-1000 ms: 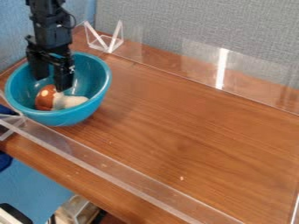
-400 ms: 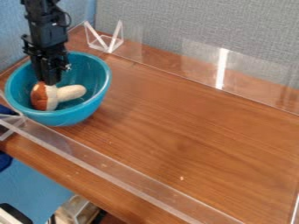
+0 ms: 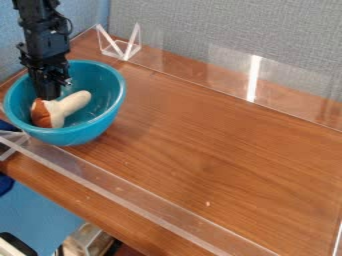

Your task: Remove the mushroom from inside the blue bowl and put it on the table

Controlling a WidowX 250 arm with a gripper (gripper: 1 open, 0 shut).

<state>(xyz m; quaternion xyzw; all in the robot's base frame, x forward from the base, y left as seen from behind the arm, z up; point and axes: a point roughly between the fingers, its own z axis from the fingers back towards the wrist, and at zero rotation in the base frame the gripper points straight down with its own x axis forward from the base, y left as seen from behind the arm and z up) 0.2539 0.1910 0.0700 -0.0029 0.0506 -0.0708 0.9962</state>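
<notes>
The blue bowl (image 3: 96, 112) stands at the table's (image 3: 214, 140) far left corner. Inside it lies the mushroom (image 3: 51, 112), its orange-brown cap low on the left and its cream stem tilted up to the right. My gripper (image 3: 54, 93) points straight down into the bowl. Its black fingers are shut together on the mushroom where the cap meets the stem. The mushroom is still within the bowl's rim.
A low clear acrylic wall (image 3: 254, 75) runs around the tabletop, with a front strip (image 3: 107, 190) along the near edge. A small clear triangular stand (image 3: 120, 45) sits behind the bowl. Brown wood-grain surface stretches to the right of the bowl.
The fingers have gone from wide open around the mushroom to shut on it. The mushroom has turned, its stem swinging upward, and the hand has shifted slightly left in the picture.
</notes>
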